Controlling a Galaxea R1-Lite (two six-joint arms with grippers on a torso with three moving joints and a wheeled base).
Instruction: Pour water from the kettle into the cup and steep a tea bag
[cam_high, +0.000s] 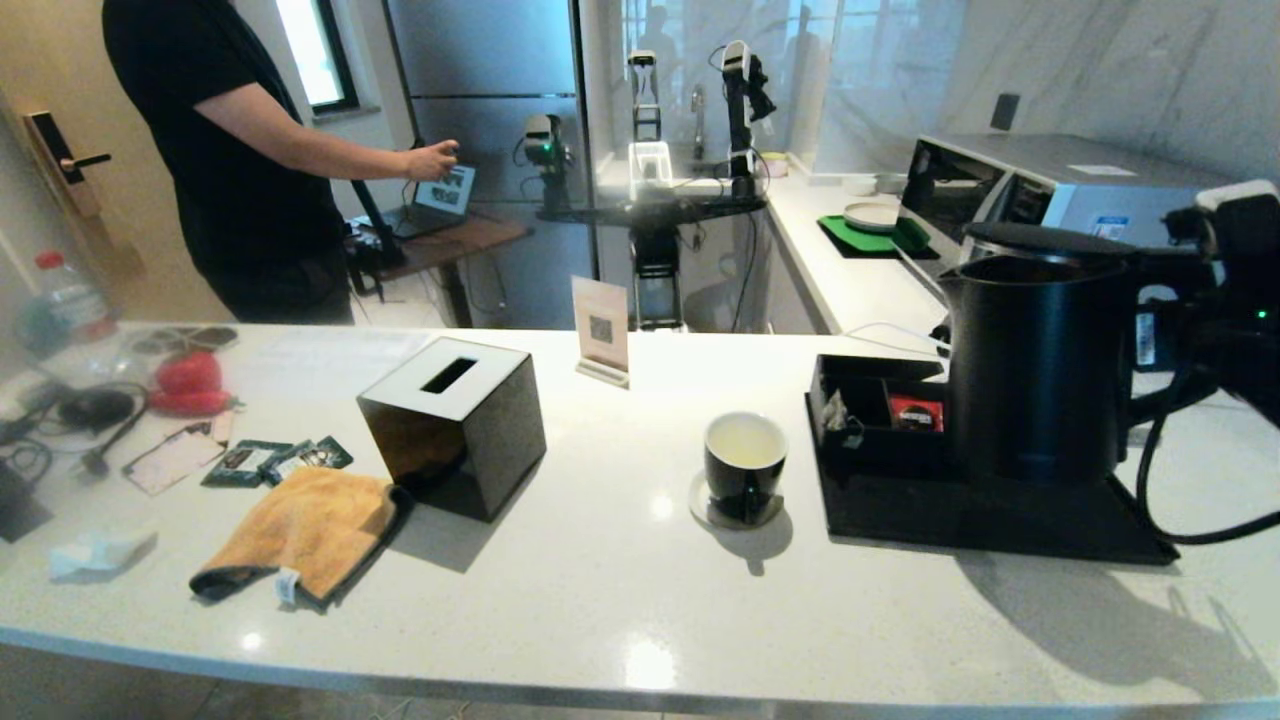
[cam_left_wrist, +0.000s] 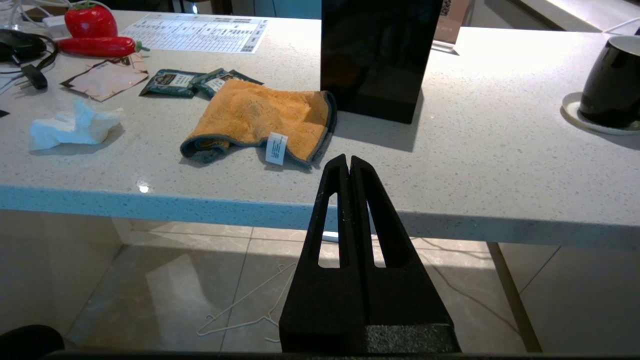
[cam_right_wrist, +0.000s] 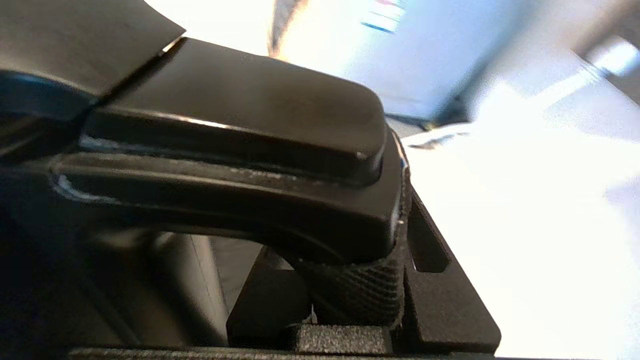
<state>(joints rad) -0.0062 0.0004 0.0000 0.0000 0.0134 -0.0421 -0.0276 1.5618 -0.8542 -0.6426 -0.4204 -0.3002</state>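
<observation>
While right gripper (cam_high: 1165, 275) grips kettle (cam_high: 1035, 370) by its handle (cam_right_wrist: 240, 150) above tray (cam_high: 990, 520), with cup (cam_high: 745, 465) at kettle's nine o'clock side holding water, lower upright, level, before letting go.

Kettle (cam_high: 1035, 365) is held above the tray (cam_high: 990, 525) at the counter's (cam_high: 620, 590) three o'clock side, compartment box (cam_high: 875, 410) just at its nine o'clock. Cup (cam_high: 745, 465) on its saucer (cam_high: 700, 505) sits at nine o'clock of the tray, apart. Tissue box (cam_high: 455, 425) further toward nine, cloth (cam_high: 305, 530) at its seven o'clock, touching, with packets (cam_high: 275, 460) behind the cloth.
</observation>
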